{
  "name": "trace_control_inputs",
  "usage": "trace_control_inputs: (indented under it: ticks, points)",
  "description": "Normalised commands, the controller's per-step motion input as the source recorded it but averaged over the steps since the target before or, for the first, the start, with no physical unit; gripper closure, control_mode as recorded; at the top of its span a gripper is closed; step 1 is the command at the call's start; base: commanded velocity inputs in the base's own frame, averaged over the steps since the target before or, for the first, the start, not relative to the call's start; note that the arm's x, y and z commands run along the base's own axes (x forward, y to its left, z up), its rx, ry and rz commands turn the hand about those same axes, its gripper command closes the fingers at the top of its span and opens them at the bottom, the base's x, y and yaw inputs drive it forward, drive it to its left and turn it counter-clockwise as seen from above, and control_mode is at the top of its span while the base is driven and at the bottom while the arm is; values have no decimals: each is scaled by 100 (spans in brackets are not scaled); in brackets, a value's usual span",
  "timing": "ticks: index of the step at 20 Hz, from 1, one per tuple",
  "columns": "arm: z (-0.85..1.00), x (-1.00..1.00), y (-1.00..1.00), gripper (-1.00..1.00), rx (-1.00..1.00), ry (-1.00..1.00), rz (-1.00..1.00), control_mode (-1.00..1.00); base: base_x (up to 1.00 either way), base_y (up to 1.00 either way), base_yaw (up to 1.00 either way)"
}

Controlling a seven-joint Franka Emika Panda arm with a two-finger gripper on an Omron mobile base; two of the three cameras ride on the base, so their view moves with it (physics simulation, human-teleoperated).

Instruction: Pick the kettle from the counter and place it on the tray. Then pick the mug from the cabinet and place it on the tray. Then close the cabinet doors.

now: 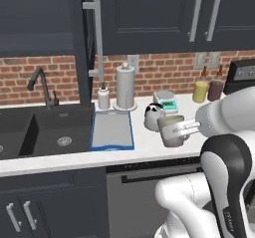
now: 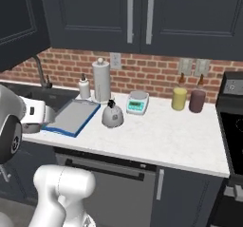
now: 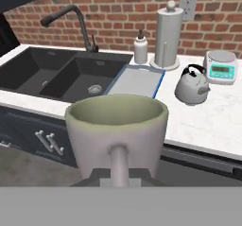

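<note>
My jaws are clamped on the mug (image 3: 116,130) by its handle, held up off the tabletop (image 1: 149,145), right of the tray (image 1: 112,131). Tray is bare. Kettle (image 3: 191,84) sits on the tabletop just right of the tray, so that step looks undone. Cabinet door (image 1: 84,43) above the tray seems open.

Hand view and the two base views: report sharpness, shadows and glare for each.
Hand view: the mug looms large but stays sharp, as do the kettle and tray; lighting flat. Left base view: evenly lit, soft shading under the mug, no glare on the counter. Right base view: faint shadow beside the kettle, nothing blurred.
</note>
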Motion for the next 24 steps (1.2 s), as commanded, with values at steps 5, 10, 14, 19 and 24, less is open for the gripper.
trace_control_inputs:
  ticks: [5,10,14,19,24]
  points:
    - [0,0,0,100,0,0,0,100,57,-27,8]
    - [0,0,0,100,0,0,0,100,50,-14,10]
    - [0,0,0,100,0,0,0,100,47,-25,6]
    - [0,0,0,100,0,0,0,100,39,-30,0]
    - [0,0,0,100,0,0,0,100,34,-5,-1]
